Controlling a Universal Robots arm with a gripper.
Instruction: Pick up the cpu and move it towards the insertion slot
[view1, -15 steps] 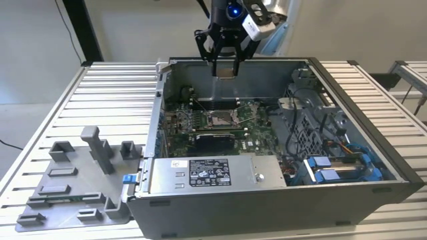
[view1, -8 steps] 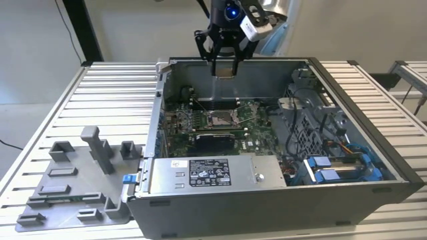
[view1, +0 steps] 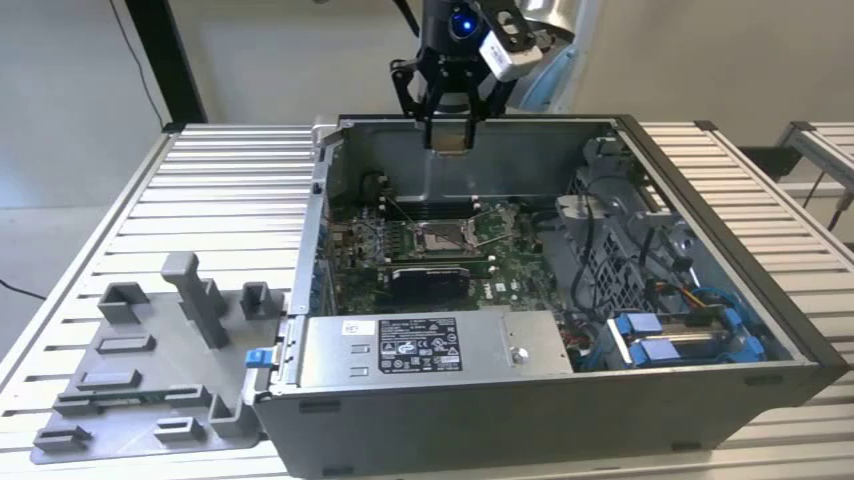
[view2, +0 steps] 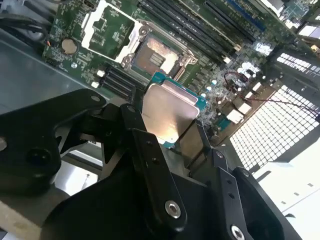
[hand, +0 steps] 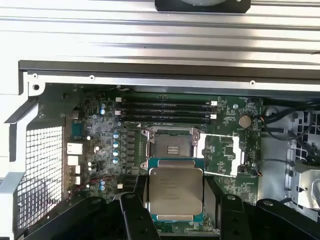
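Jaws are clenched on the cpu (hand: 175, 193), a small flat square chip with a pale silvery metal top and a thin teal-green rim, pinched by its two opposite edges between the black fingers (view2: 150, 165) of the gripper (hand: 175, 200). You can see the chip held flat in both wrist views (view2: 167, 115), metal lid facing the cameras.

In the exterior view the gripper (view1: 451, 140) hangs up in the air over the back wall of the open grey metal computer case (view1: 694, 190), with the chip (view1: 451, 139) showing as a small pale tan square at its tip. So the chip is well clear of the board, not touching anything but the fingers.

The insertion slot (hand: 171, 148), a small square socket with a shiny silver frame around a tan-gold centre, sits on the green motherboard (hand: 100, 130) down inside the case. Its silver load plate (hand: 222, 155) is flipped open to one side. In the first wrist view the chip appears just beside the socket, partly overlapping its near edge. Socket also shows in the second wrist view (view2: 152, 56) and the exterior one (view1: 442, 236).

Off to the exterior view's left, a grey plastic fixture with upright blocks (view1: 160, 360) sits on the ribbed aluminium table (view1: 227, 180), just beside the case.
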